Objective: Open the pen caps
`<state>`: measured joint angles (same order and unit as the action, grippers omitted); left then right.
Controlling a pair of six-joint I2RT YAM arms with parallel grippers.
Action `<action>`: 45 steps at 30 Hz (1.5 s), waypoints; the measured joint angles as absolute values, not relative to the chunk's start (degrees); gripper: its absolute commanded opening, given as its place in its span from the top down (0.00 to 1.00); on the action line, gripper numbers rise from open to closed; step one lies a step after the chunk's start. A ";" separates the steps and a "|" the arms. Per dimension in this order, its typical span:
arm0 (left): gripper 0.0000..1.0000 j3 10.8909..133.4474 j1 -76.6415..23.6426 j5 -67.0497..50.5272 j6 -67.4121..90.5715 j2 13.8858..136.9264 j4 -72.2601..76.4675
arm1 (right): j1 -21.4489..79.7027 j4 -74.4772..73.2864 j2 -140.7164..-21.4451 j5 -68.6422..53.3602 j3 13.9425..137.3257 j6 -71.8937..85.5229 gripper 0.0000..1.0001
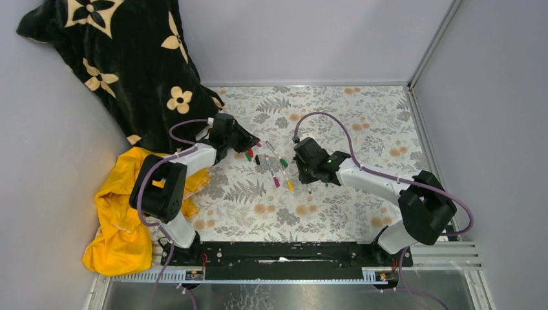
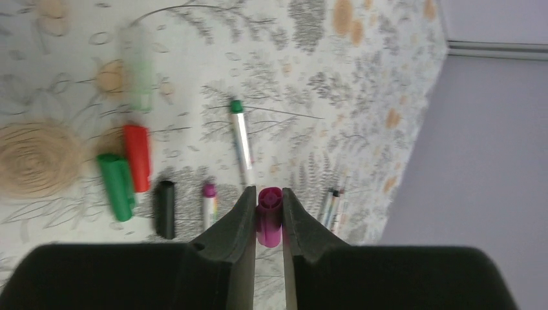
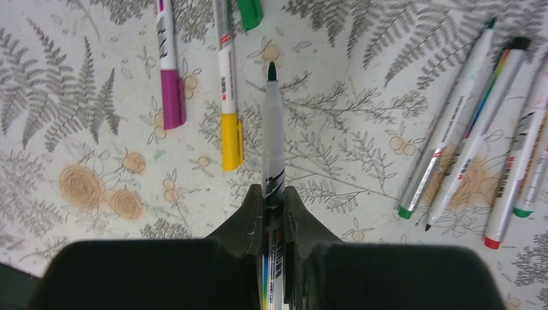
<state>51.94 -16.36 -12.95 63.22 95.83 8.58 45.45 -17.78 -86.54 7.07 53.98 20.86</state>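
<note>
My left gripper (image 2: 268, 194) is shut on a magenta cap (image 2: 269, 223), held above the table; it shows in the top view (image 1: 256, 143) at the left of the pen pile. Red (image 2: 137, 157), green (image 2: 116, 185) and black (image 2: 165, 208) caps lie loose below it. My right gripper (image 3: 272, 190) is shut on an uncapped pen (image 3: 273, 123) with a dark green tip, pointing forward over the table; it shows in the top view (image 1: 298, 169). Pens with a magenta cap (image 3: 170, 97) and a yellow cap (image 3: 231, 135) lie to its left.
Several uncapped pens (image 3: 465, 116) lie to the right of the right gripper. A black flowered cloth (image 1: 129, 64) and a yellow cloth (image 1: 123, 219) lie at the left. Grey walls bound the patterned table (image 1: 362, 129) at the back and right.
</note>
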 measured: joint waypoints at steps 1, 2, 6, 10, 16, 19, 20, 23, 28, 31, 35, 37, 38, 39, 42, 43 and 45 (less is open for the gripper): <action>1.00 51.94 -16.38 -12.34 62.52 95.83 7.49 | 45.39 -18.31 -86.89 8.21 54.59 20.82 1.00; 1.00 51.90 -16.38 -11.53 61.84 95.83 6.31 | 45.30 -18.37 -87.37 9.08 55.09 20.82 1.00; 0.89 49.91 -16.38 -7.38 59.66 94.83 2.33 | 44.27 -18.20 -90.17 12.12 55.96 20.82 1.00; 0.86 48.82 -16.38 -4.43 58.65 94.48 -1.02 | 42.24 -18.11 -92.18 13.28 55.96 20.80 1.00; 0.81 47.86 -16.38 -1.93 58.22 94.48 -3.27 | 39.07 -17.69 -94.83 13.91 56.38 20.21 0.95; 0.78 47.31 -16.38 -0.89 58.24 94.48 -3.81 | 37.76 -17.41 -96.38 13.89 56.40 19.84 0.91; 0.77 47.13 -16.38 -0.78 58.24 94.50 -3.86 | 37.41 -17.34 -96.82 13.89 56.40 19.75 0.89; 0.72 46.89 -16.38 -0.54 58.28 94.83 -3.99 | 36.67 -17.28 -97.82 13.89 56.40 19.64 0.81; 0.65 46.83 -16.38 -0.10 58.33 95.13 -4.01 | 36.18 -16.93 -98.98 13.91 56.40 19.27 0.70; 0.65 46.78 -16.38 -0.05 58.33 95.18 -3.97 | 35.90 -16.34 -99.11 13.91 56.40 19.11 0.66; 0.64 46.57 -16.38 -0.01 58.33 95.18 -3.97 | 35.53 -15.92 -99.18 13.93 56.40 19.05 0.61; 0.64 46.44 -16.38 0.01 58.35 95.18 -3.97 | 35.46 -15.92 -99.18 13.96 56.42 18.96 0.60; 0.64 46.44 -16.38 0.03 58.35 95.18 -3.95 | 35.46 -15.90 -99.18 13.98 56.42 18.92 0.59; 0.64 46.41 -16.38 0.03 58.37 95.18 -3.92 | 35.46 -15.94 -99.18 14.02 56.45 18.85 0.59; 0.64 46.09 -16.38 0.03 58.37 94.76 -3.95 | 35.46 -16.60 -99.18 14.09 56.99 18.48 0.56; 0.64 45.84 -16.38 0.03 58.41 94.45 -3.95 | 35.46 -17.12 -99.15 14.11 57.43 18.33 0.55; 0.64 45.32 -16.38 0.01 58.59 93.38 -3.97 | 35.46 -18.31 -99.11 14.13 58.94 17.87 0.53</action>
